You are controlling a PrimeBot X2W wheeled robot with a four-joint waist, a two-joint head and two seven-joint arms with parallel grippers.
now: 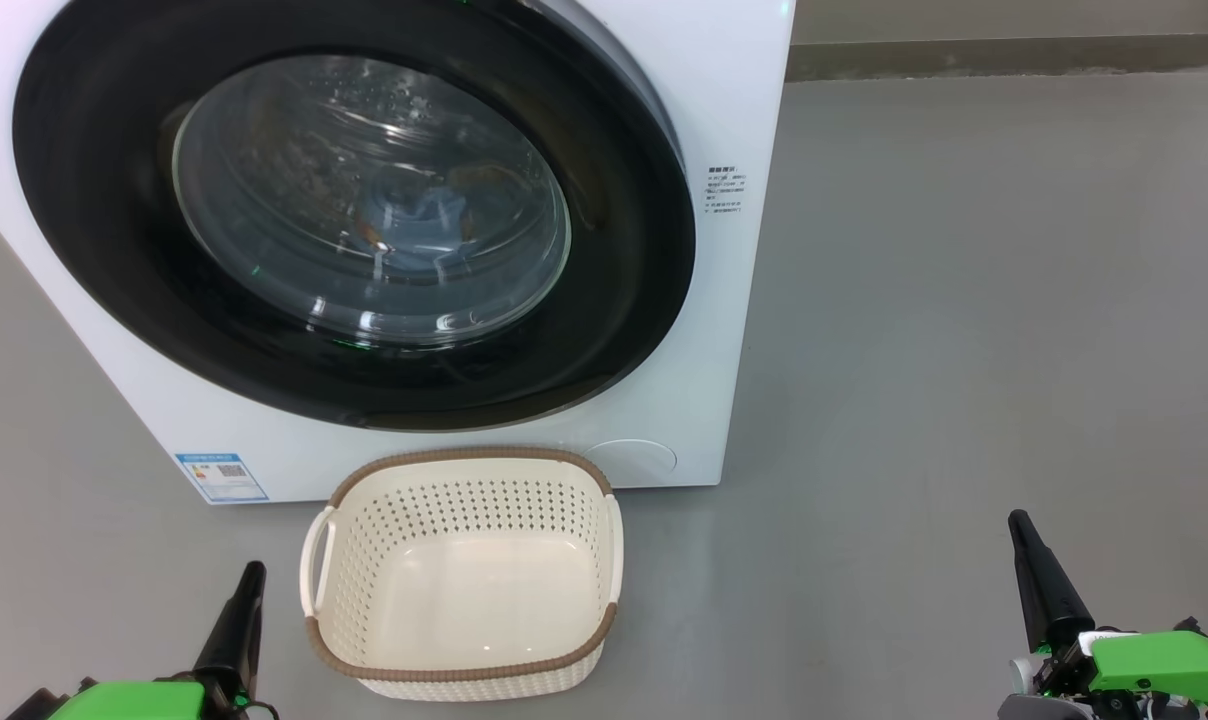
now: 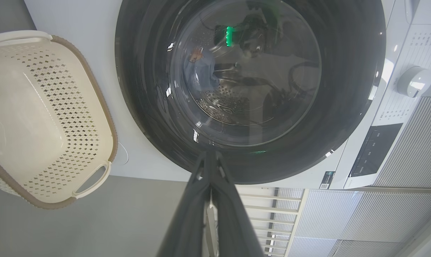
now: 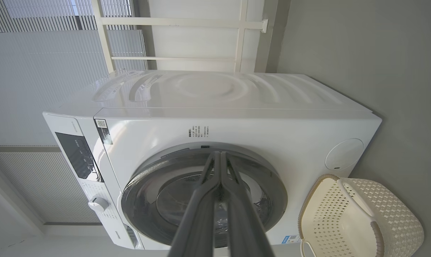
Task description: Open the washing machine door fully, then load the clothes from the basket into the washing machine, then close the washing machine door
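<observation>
Washing machine door (image 1: 364,220): shut; clothes (image 1: 419,215): inside, visible through the glass; basket (image 1: 464,457): empty, just before the washing machine (image 1: 734,120); left gripper (image 1: 252,578), right gripper (image 1: 1022,535): both closed, holding nothing; task apparently complete.

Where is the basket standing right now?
In the head view the basket stands on the grey floor at lower centre, just in front of the washing machine and below its door, nearer the left gripper than the right gripper.

White washing machine (image 1: 724,330), glossy black-rimmed washing machine door (image 1: 624,230), cream perforated basket (image 1: 574,520) with brown woven rim, grey floor (image 1: 964,350).
</observation>
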